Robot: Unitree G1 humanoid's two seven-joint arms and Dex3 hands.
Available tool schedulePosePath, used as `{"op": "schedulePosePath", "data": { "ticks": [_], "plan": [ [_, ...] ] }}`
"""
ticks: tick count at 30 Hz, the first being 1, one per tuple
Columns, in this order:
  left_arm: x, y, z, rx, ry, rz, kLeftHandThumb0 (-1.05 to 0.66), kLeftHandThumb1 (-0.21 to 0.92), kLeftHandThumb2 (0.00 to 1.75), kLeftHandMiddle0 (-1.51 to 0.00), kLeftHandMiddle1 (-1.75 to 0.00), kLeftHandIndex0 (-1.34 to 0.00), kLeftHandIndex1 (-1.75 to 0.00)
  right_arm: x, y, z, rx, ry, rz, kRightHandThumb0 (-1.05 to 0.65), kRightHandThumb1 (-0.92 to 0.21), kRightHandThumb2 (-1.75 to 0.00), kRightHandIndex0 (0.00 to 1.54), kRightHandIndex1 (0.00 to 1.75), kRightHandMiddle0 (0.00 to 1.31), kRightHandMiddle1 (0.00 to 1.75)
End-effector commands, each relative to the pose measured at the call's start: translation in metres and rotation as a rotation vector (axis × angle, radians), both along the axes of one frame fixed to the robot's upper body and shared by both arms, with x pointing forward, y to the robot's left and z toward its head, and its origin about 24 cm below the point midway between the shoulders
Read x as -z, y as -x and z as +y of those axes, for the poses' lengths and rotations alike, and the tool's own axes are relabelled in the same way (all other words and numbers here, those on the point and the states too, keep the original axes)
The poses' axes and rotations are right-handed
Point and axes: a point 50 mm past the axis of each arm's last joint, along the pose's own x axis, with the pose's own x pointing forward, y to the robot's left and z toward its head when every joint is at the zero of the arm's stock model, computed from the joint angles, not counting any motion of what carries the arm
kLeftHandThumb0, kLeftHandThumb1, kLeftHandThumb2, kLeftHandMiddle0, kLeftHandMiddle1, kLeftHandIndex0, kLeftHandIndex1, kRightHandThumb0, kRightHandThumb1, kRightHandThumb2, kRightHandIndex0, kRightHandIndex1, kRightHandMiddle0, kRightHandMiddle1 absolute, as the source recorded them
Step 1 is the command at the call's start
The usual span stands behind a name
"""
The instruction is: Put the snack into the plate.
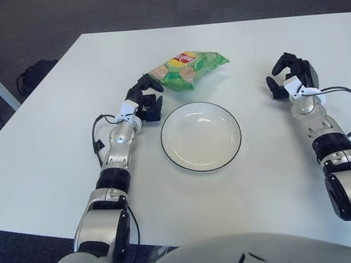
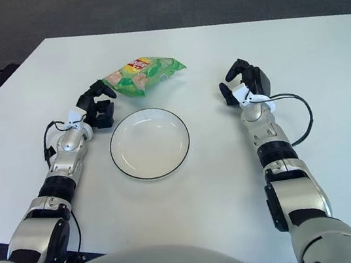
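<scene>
Both arms reach forward from the shoulders, forearms angled slightly inward. The left hand (image 1: pixel 144 100) sits at the far end of its arm, wrist bent, black fingers (image 1: pixel 151 86) curled and empty. The right hand (image 1: pixel 291 74) is held farther to the right, its fingers likewise curled around nothing, a black cable looping beside the wrist.
</scene>
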Motion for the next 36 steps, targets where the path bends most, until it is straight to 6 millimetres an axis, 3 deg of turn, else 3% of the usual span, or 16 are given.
{"op": "schedulePosePath", "data": {
  "ticks": [1,15,18,20,25,30,36],
  "plan": [
    [0.049,0.026,-0.007,-0.012,-0.022,0.165,-0.46,0.38,1.23,-1.22,-1.75,-0.56,-1.75,0.044,0.02,-0.005,0.052,-0.035,0.182,-0.51,-0.24,-1.4,1.13,1.75,0.67,1.75],
    [0.052,0.028,-0.008,-0.005,-0.053,0.139,-0.46,0.38,1.24,-1.21,-1.75,-0.56,-1.75,0.045,0.02,-0.012,0.151,-0.077,0.131,-0.44,-0.43,-1.17,0.94,1.75,0.52,1.75],
    [0.052,0.029,-0.007,-0.005,-0.056,0.137,-0.46,0.37,1.24,-1.22,-1.75,-0.57,-1.75,0.024,0.007,-0.009,0.128,-0.079,0.065,-0.43,-0.46,-1.13,0.87,1.75,0.5,1.75],
    [0.053,0.029,-0.007,-0.006,-0.057,0.136,-0.46,0.37,1.25,-1.22,-1.75,-0.57,-1.75,0.014,0.002,-0.006,0.113,-0.075,0.032,-0.23,-0.36,-1.25,0.77,1.73,0.45,1.75],
    [0.054,0.031,-0.004,-0.011,-0.061,0.14,-0.46,0.37,1.25,-1.22,-1.75,-0.57,-1.75,-0.009,-0.006,0.007,0.017,0.016,-0.049,-0.05,-0.29,-1.34,0.71,1.66,0.42,1.75],
    [0.054,0.031,-0.003,-0.012,-0.062,0.144,-0.46,0.37,1.25,-1.22,-1.75,-0.57,-1.75,-0.026,-0.013,0.021,-0.114,0.143,-0.087,-0.01,-0.38,-1.17,0.67,1.5,0.38,1.75],
    [0.055,0.032,-0.004,-0.007,-0.067,0.147,-0.46,0.37,1.25,-1.22,-1.75,-0.57,-1.75,-0.049,-0.023,0.045,-0.258,0.252,-0.113,-0.01,-0.59,-0.88,0.53,1.44,0.29,1.75]
  ]
}}
